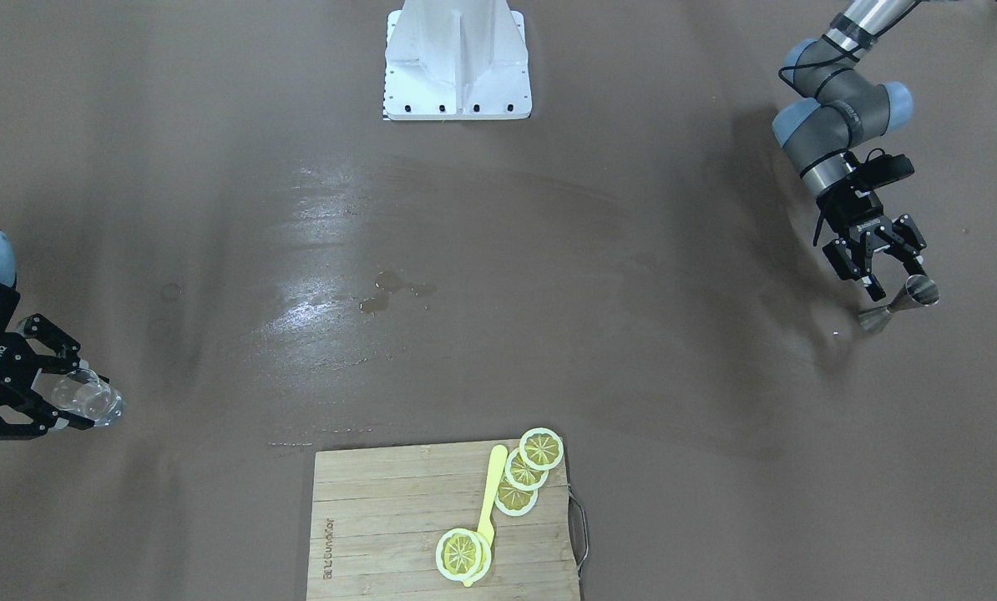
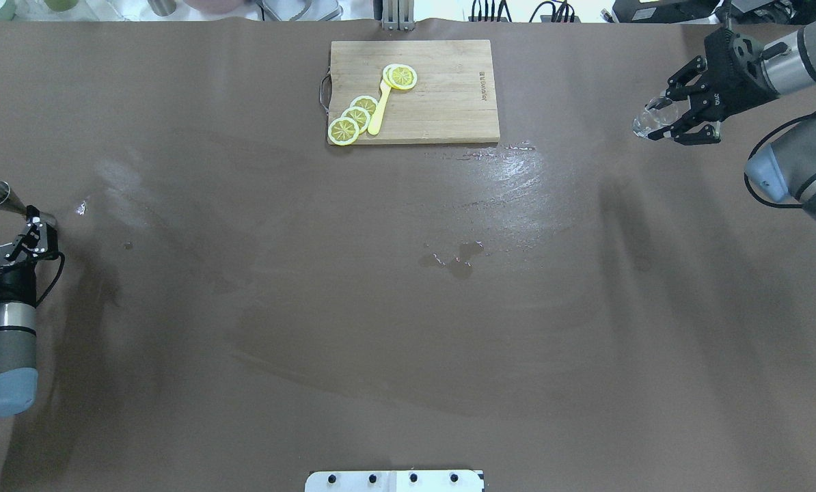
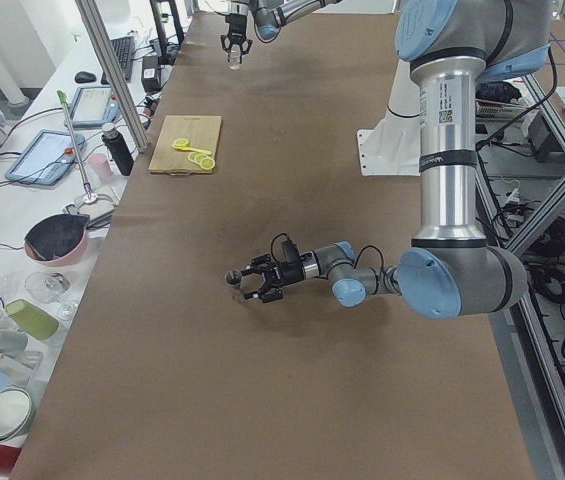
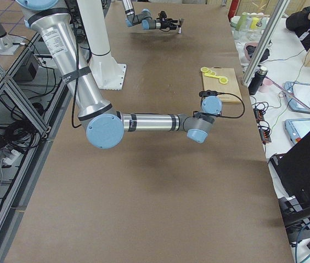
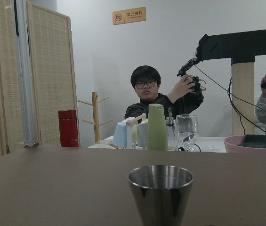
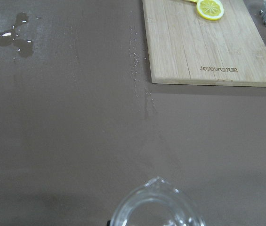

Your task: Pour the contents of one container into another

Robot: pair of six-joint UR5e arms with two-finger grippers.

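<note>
Pour not yet begun, by the look of it. The left end effector [image 1: 889, 284] was still wide open, closing on a steel jigger [image 1: 899, 304] at the far right of the front-facing view. The jigger stood upright in the wrist view; whether it touched the worktop [image 2: 312, 307] could not be told. The right end effector [image 2: 666, 120] was closed around a clear spouted glass [image 2: 648, 119] in the upper right of the overhead view. The two vessels were well apart, nearly the full frame width between them. Contents of either could not be told. A small puddle [image 2: 459, 258] lay mid-frame. A cutting board [image 2: 442, 96] with lemon slices [image 2: 353, 119] sat at top centre. Judged left to do: bring the vessels together, tip one over the other.
</note>
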